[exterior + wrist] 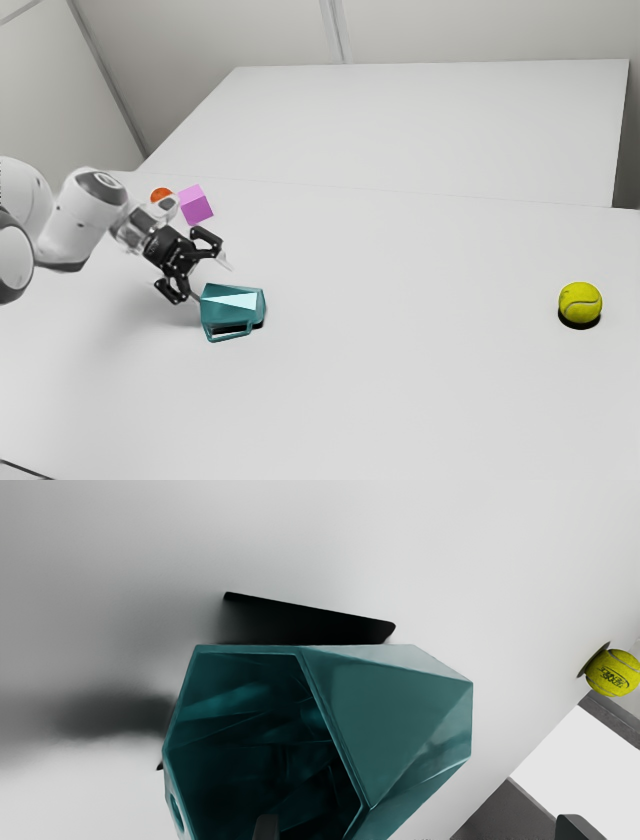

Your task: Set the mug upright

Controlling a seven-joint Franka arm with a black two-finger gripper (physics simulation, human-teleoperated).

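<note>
White tabletop [400, 400], and the black two-finger gripper [211, 281] is spread at the faceted teal mug [233, 301], tipped sideways (mouth facing it!); yellow tennis ball [580, 302], exterior view's right.

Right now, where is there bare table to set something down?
Between the mug and tennis ball, and from that gap toward the exterior view's bottom edge. Crowded around the tool: mug, pink cube, orange ball.
</note>
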